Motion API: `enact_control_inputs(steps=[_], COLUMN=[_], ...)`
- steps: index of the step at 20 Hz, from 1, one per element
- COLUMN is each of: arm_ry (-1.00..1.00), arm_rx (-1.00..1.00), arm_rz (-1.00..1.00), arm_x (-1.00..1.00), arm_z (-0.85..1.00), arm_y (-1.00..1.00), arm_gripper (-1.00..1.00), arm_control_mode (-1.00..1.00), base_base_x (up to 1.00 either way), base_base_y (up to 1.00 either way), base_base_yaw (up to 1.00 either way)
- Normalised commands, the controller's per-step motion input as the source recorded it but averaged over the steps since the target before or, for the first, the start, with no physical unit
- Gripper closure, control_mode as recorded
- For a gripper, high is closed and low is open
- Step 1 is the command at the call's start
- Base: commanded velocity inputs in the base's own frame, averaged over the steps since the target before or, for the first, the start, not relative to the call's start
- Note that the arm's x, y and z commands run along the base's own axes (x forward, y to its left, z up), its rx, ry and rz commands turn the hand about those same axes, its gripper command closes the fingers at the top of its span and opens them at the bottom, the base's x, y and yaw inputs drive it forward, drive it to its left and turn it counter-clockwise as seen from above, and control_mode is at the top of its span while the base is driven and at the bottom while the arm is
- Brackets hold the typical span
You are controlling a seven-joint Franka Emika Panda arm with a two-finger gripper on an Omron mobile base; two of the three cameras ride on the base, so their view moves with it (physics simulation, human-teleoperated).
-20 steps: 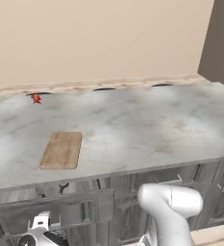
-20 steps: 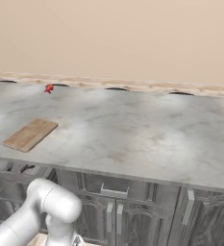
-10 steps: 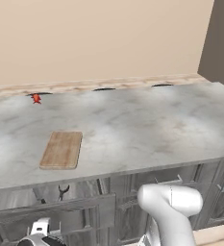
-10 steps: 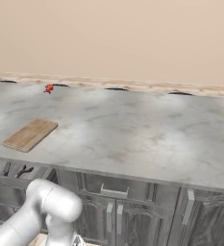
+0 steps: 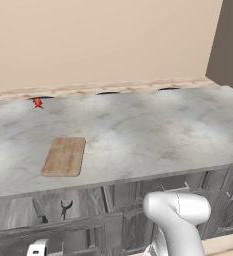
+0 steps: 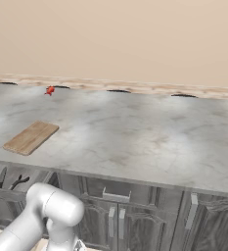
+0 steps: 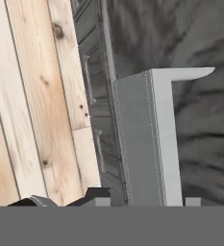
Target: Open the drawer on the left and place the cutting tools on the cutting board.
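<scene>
both base views overlook one counter [image 5: 138,135]; hand view hugs drawer [image 7: 142,139]

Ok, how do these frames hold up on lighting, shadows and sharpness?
Left base view: even, flat light, no glare on the counter, cutting board crisp with hardly any shadow. Right base view: equally soft, the open drawer darker inside. Hand view: rolled sideways, handle close but sharp.
</scene>
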Motion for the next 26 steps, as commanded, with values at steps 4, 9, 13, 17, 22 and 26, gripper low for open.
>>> enact_control_inputs(steps=[4, 9, 13, 17, 22, 26], arm_ry=[0.0, 0.0, 0.0, 0.0, 0.0, -0.08], arm_rx=[-0.11, -0.15, -0.14, -0.13, -0.05, 0.01], arm_rz=[0.02, 0.02, 0.02, 0.01, 0.0, 0.0], arm_x=[-1.0, -1.0, -1.0, -1.0, -0.85, -0.46], arm_z=[-0.77, -0.74, -0.71, -0.56, -0.01, 0.84], arm_y=[0.53, 0.55, 0.54, 0.55, 0.29, 0.0], arm_gripper=[1.0, 1.0, 1.0, -1.0, -1.0, -1.0], arm_control_mode=[-1.0, -1.0, -1.0, -1.0, -1.0, -1.0], base_base_x=[0.0, 0.0, 0.0, 0.0, 0.0, 0.0], base_base_y=[0.0, 0.0, 0.0, 0.0, 0.0, 0.0], base_base_yaw=[0.0, 0.0, 0.0, 0.0, 0.0, 0.0])
